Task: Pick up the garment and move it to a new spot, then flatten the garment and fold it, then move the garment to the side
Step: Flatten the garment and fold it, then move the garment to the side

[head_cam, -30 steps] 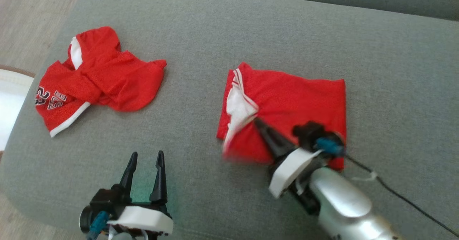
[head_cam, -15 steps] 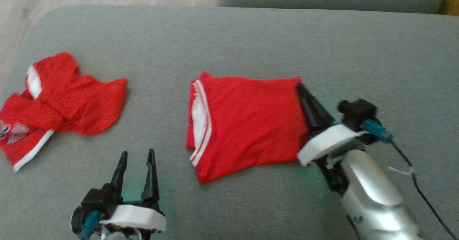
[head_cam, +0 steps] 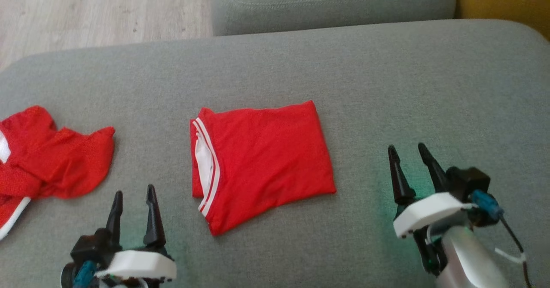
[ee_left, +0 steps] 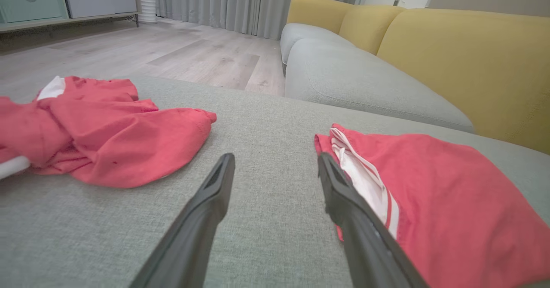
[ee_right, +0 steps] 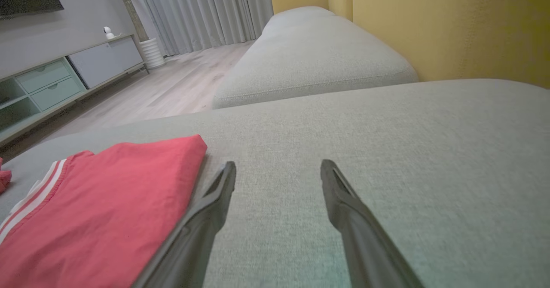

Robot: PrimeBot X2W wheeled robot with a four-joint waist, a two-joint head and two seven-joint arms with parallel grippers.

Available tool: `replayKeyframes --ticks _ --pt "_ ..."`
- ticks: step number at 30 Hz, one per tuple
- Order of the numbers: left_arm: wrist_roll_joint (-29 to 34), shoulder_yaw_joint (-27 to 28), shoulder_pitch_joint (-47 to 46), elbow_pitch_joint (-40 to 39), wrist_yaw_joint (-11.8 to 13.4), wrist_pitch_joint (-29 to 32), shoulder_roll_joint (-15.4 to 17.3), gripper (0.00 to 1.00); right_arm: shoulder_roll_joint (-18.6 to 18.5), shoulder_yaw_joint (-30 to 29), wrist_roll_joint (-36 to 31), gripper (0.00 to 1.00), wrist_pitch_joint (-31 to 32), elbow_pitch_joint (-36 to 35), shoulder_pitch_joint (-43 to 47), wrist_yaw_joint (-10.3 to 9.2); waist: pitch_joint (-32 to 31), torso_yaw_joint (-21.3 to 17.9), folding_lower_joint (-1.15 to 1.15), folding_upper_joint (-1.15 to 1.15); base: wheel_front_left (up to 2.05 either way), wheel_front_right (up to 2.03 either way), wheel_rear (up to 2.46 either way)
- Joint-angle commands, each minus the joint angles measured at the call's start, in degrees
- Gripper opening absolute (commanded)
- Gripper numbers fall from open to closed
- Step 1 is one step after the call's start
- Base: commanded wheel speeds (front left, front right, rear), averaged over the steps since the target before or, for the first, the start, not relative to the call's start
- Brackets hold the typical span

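The left gripper (head_cam: 133,189) hangs low over the grey seat cushion (head_cam: 300,64). Its two dark fingers are spread wide, with nothing but bare fabric in the gap between them. The right gripper (head_cam: 406,146) stands just as wide, fingers parted over bare cushion and gripping nothing.

The folded red garment (head_cam: 262,163) lies flat on the cushion between the two grippers, a little ahead of the left gripper's fingertips and level with the right's, and free of both. It forms a rough rectangle. The side turned toward the left gripper carries white-striped trim, and the side toward the right gripper is a plain folded edge. In the left wrist view the striped trim sits just to the right of that gripper's right finger, near its tip. In the right wrist view the garment's plain corner sits just to the left of that gripper's left finger. The head view shows a strip of cushion between the garment and each gripper, wider on the right gripper's side.

To the left of the left gripper and somewhat ahead of it, a crumpled red garment (head_cam: 56,163) with white trim lies heaped near the cushion's edge, well apart from the folded one.

Beyond the fingertips, past the cushion's far edge, lies a second grey cushion (head_cam: 335,0). Pale wooden floor (head_cam: 107,13) lies ahead of the left gripper, and a yellow backrest (head_cam: 502,0) ahead and to the right of the right gripper. A black cable (head_cam: 513,240) trails from the right wrist.
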Motion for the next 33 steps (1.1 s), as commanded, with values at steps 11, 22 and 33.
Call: replayKeyframes --ticks 11,22,33 --pt "0.1 1.4 0.6 -1.7 0.1 -0.5 0.3 1.00 0.5 1.8 -0.1 1.00 -0.8 -1.7 0.1 -0.04 -0.6 0.2 0.01 0.00 0.00 0.00 0.00" --pt "-0.6 -3.6 -1.8 -1.7 -0.2 -0.5 0.3 1.00 0.5 13.5 9.1 1.00 -0.8 6.8 -9.4 -0.04 3.9 4.6 0.01 0.00 0.00 0.00 0.00" --pt "-0.8 -6.3 -3.2 -0.9 -0.4 -0.5 0.3 1.00 0.5 19.4 15.5 1.00 0.6 22.3 -17.9 -0.04 6.9 9.5 0.01 0.00 0.00 0.00 0.00"
